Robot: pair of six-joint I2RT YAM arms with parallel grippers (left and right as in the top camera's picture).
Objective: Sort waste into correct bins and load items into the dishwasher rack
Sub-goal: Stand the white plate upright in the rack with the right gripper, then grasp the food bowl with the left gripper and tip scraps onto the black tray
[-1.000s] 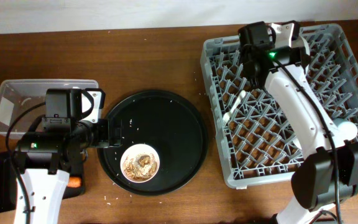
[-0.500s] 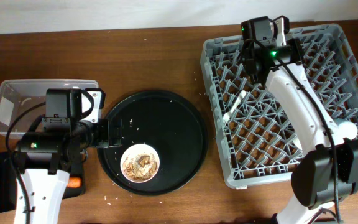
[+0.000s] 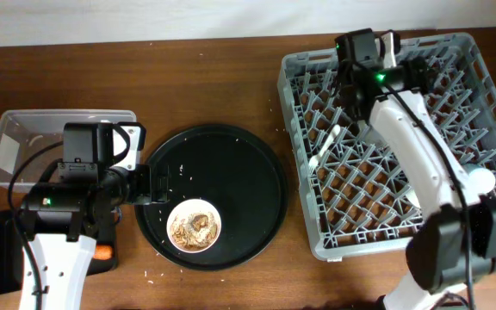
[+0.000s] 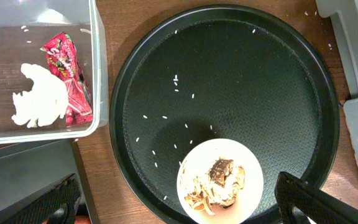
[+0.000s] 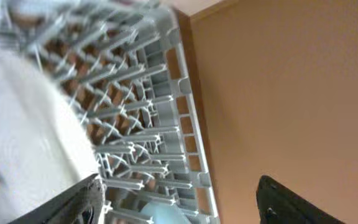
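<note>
- Evidently the left pincer [image 4: 176, 190] hangs wide open and empty over the round black tray [image 4: 291, 81]. Its fingers [image 4: 309, 199] show at the bottom corners of the left wrist view, either side of the small white bowl [image 4: 219, 180]. That looks like lining up to take the bowl.
- The bowl sits low on that tray, right of middle in the wrist view, with brownish food scraps [image 4: 216, 174] inside. This is probably why it is not racked yet: it needs emptying first. Loose rice grains dot the tray around it.
- The clear tub [image 4: 17, 43], upper left of the same view, holds the red wrapper [image 4: 67, 78] and the white tissue [image 4: 39, 96], which touch each other. Dry rubbish is kept together there.
- The carrot stick [image 3: 103, 252] pokes out by the flat black tray [image 3: 3, 250], lower left of the overhead view. It is partly hidden under the arm, so I cannot tell whether it lies on the tray.
- The white plate [image 3: 326, 148] stands on edge between pegs in the left part of the dishwasher rack [image 3: 489, 86], and the pegs keep it upright.
- The right pincer [image 5: 179, 186] is above the rack's upper middle. Its wrist view is blurred, but the fingers are well apart with nothing between them, and the plate fills the left of the frame beside one finger.
</note>
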